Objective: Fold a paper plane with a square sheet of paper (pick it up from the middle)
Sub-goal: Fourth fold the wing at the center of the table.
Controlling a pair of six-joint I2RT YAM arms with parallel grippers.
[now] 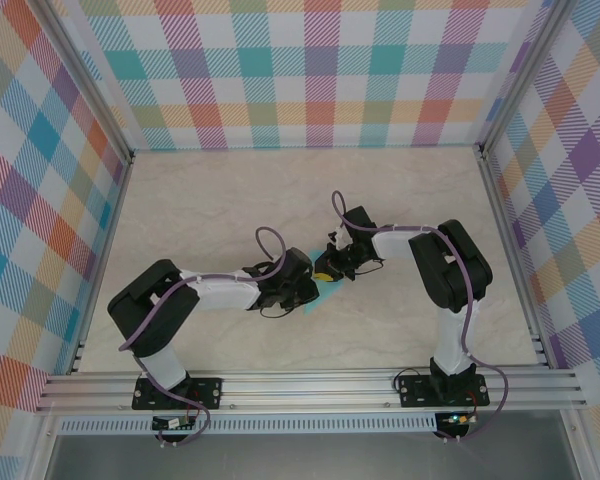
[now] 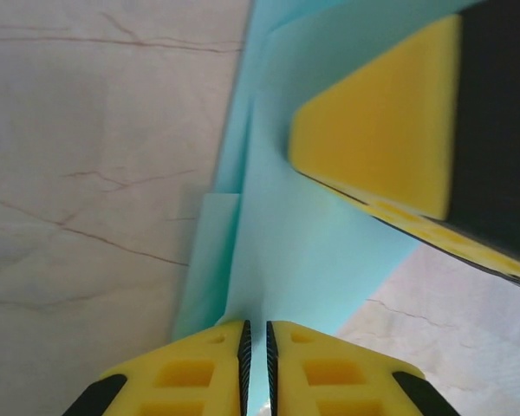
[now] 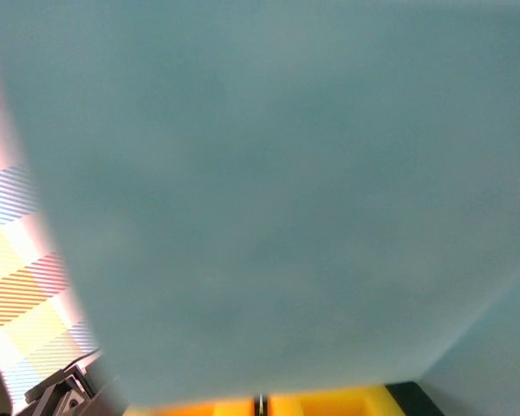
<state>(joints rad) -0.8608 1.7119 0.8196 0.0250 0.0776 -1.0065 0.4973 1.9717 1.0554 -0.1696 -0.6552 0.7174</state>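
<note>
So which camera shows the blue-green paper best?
The left wrist camera: the paper shows sharp there, with its edges and folded layers. The top camera gives a small, far-off teal sliver. The right wrist camera sees it so close that it is a blur.

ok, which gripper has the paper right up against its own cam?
The right gripper: the square sheet of paper looms blurred just above its shut fingers. Ahead of the left gripper it stretches away, table visible either side.

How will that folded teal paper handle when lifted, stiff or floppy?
Probably floppy: the teal paper is a thin sheet, though its folded layers likely stiffen it. Likely light, and easily creased where a gripper pinches it.
</note>
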